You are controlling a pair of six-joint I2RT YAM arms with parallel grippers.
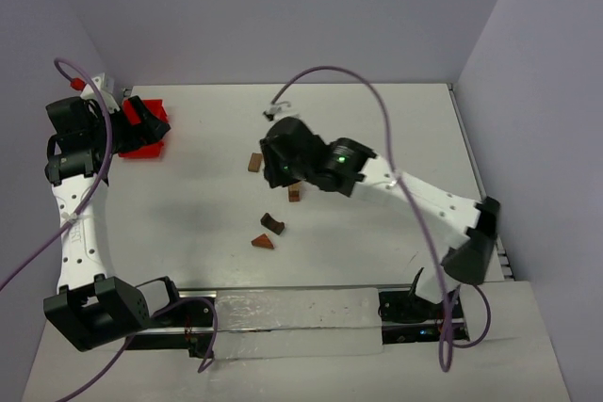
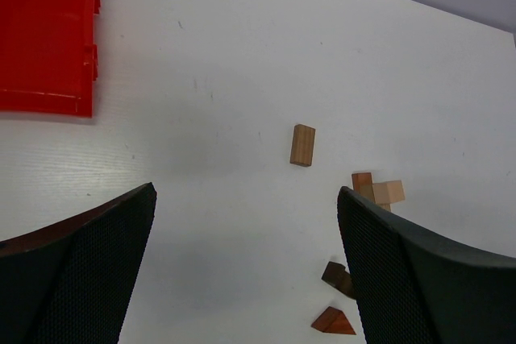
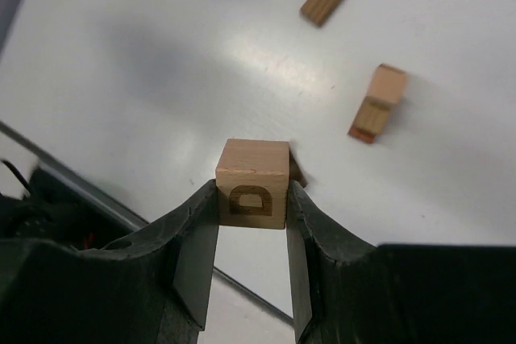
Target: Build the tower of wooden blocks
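Left wrist: blocks (image 2: 302, 145) lie outside red tray (image 2: 44, 38).

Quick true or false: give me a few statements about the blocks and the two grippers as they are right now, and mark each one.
1. The right gripper is shut on a light wooden cube. True.
2. The left gripper holds a block. False: it is open and empty.
3. The triangular wedge lies on the table. True.
4. The tan cuboid lies in the red tray. False: it lies on the table, apart from the tray.
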